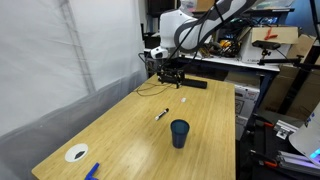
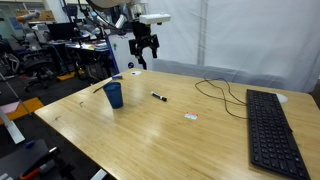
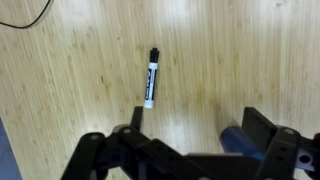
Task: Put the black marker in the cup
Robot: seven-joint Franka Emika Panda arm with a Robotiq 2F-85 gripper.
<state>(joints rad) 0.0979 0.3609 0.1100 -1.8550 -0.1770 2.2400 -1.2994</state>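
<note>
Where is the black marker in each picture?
In an exterior view: the black marker lies mid-table, up and left of the cup.
In an exterior view: it lies right of the cup.
Wrist view: it lies near the centre, lengthwise top to bottom.
Shared landmark: the cup, low right in the wrist view.

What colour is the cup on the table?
The cup is dark blue, and it shows best in an exterior view.

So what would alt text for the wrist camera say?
A black marker lies flat on a wooden table, seen from above. The open, empty gripper fills the bottom edge, with part of the blue cup showing by one finger.
</note>
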